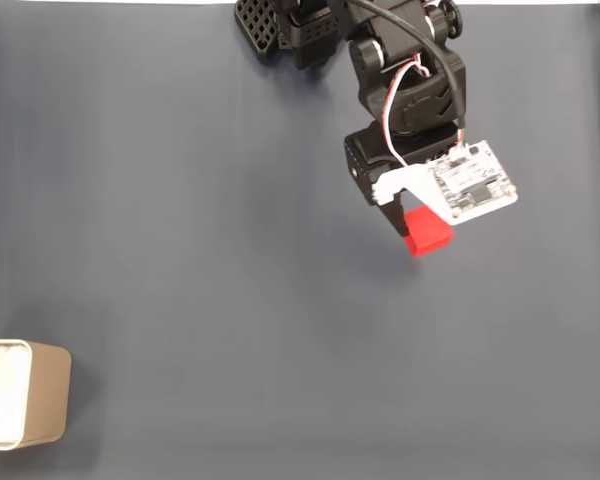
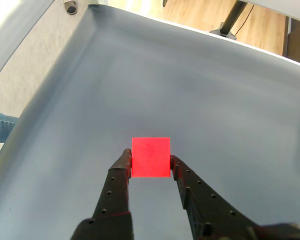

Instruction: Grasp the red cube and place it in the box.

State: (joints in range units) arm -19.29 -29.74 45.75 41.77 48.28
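We are pinching the red cube (image 2: 150, 157) between the gripper (image 2: 150, 161) fingertips; in the fixed view the box (image 1: 42, 392) is sitting well apart, toward the lower left.

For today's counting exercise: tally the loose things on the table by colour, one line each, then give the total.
Red: 1, the cube, between the gripper's fingertips.
Tan: 1, the box, at the lower left edge of the fixed view.
Total: 2
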